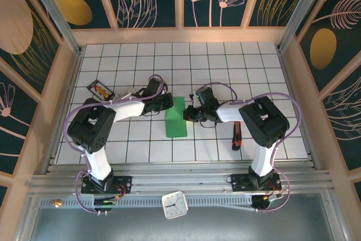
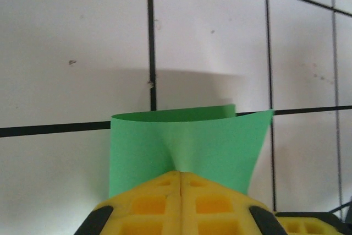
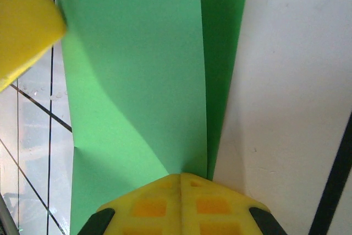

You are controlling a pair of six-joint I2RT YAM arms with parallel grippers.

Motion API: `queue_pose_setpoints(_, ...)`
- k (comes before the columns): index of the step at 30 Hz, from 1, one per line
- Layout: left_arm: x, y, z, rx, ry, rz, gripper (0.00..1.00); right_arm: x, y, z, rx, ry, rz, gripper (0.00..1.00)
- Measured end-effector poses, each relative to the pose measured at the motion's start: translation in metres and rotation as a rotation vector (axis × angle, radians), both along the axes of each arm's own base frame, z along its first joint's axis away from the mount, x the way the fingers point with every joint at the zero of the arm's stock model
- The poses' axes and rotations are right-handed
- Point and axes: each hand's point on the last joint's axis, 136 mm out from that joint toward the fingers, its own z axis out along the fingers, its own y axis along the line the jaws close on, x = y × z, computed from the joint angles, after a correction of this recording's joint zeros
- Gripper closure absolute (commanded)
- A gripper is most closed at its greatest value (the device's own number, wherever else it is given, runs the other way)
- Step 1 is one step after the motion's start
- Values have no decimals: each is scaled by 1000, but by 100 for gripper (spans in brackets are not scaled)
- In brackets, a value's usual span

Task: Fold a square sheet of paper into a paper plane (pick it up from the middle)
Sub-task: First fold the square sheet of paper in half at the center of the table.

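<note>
The left hand (image 1: 167, 103) and right hand (image 1: 190, 112) are pinching the square sheet of paper (image 1: 176, 118).
Uneven tugging may be risking a tear.

In the top view the left pincer (image 1: 168, 104) and right pincer (image 1: 189, 112) cover the far side edges of the sheet (image 1: 177, 121), so the pinch points are hidden there. In the left wrist view the yellow fingers (image 2: 154, 205) hide the sheet's near part and are themselves cut off by the bottom edge. In the right wrist view the sheet runs off the top and bottom edges. A blurred yellow finger (image 3: 25, 26) of the left pincer is cropped at the left edge. Near the left edge of the bench (image 1: 225, 60) lies a dark card (image 1: 100, 90), its print too small to read. Toward the right edge, the right arm (image 1: 262, 119) partly covers a red-and-black tool (image 1: 237, 135), too small to identify.
</note>
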Motion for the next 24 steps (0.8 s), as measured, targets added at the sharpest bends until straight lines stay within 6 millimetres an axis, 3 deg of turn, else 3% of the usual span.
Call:
queue_pose_setpoints(9,-2,14,-28,25,42,19,96,0,0,0,0,0,0,100)
queue_pose_setpoints(18,1,10,-27,-24,10,3,85,0,0,0,-2,-1,-2,100)
queue_pose_setpoints(24,-6,7,-14,-62,8,-9,77,0,0,0,-2,-2,-2,100)
